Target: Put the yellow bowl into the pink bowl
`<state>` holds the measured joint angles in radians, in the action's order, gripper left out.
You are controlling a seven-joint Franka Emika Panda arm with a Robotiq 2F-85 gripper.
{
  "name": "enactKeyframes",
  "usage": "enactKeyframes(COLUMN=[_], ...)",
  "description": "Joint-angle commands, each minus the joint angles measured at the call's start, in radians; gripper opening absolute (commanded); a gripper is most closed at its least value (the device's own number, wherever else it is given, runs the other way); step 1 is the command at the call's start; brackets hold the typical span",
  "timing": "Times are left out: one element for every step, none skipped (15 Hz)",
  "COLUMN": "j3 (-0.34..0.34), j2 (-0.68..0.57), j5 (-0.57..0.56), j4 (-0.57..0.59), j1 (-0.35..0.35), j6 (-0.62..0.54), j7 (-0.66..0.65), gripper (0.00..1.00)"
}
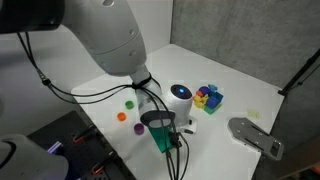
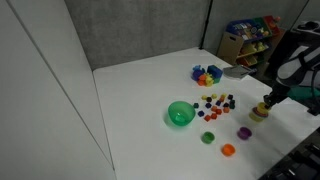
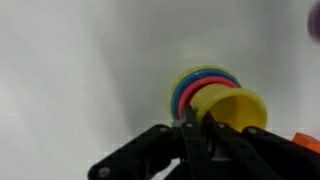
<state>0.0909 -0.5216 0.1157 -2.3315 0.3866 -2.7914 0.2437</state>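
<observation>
In the wrist view my gripper (image 3: pixel 196 126) is shut on the rim of the yellow bowl (image 3: pixel 240 108), which is tilted with its opening facing sideways. Right behind it lies the pink bowl (image 3: pixel 186 92), nested in a blue bowl and a yellow-green one. The yellow bowl overlaps the pink bowl's edge; I cannot tell whether they touch. In an exterior view the gripper (image 2: pixel 263 104) hangs over this small stack (image 2: pixel 259 114) near the table's right front. In the exterior view from the far side the arm hides the bowls.
A green bowl (image 2: pixel 180 114) stands mid-table, with small green (image 2: pixel 208 137), orange (image 2: pixel 228 149) and purple (image 2: pixel 244 132) bowls in front of it. Several toy blocks (image 2: pixel 213 102) and a colourful toy (image 2: pixel 207 74) lie behind. The table's front edge is close.
</observation>
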Motion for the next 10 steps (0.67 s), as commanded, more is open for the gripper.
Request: enactKeyframes(j3=[-0.041,-0.048,-0.053,-0.065,-0.068,-0.077,-0.082,-0.086,-0.088,-0.094], j2=[0.008,0.014,0.020,0.029,0.036,0.045,0.055,0.062,0.068,0.073], j5=[0.019,0.021,0.022,0.028,0.028,0.031,0.033,0.035,0.038,0.045], j4=[-0.006,-0.006,-0.006,-0.007,-0.007,-0.008,-0.010,-0.010,-0.010,-0.009], j1=[0.048,0.055,0.060,0.069,0.069,0.072,0.072,0.070,0.066,0.066], j6=[-0.013,-0.008,0.004,0.008,0.013,0.019,0.023,0.028,0.031,0.034], j7=[0.047,0.050,0.053,0.058,0.057,0.058,0.057,0.055,0.050,0.052], gripper=[0.36,0.42,0.51,0.59,0.66,0.75,0.81,0.90,0.99,1.00])
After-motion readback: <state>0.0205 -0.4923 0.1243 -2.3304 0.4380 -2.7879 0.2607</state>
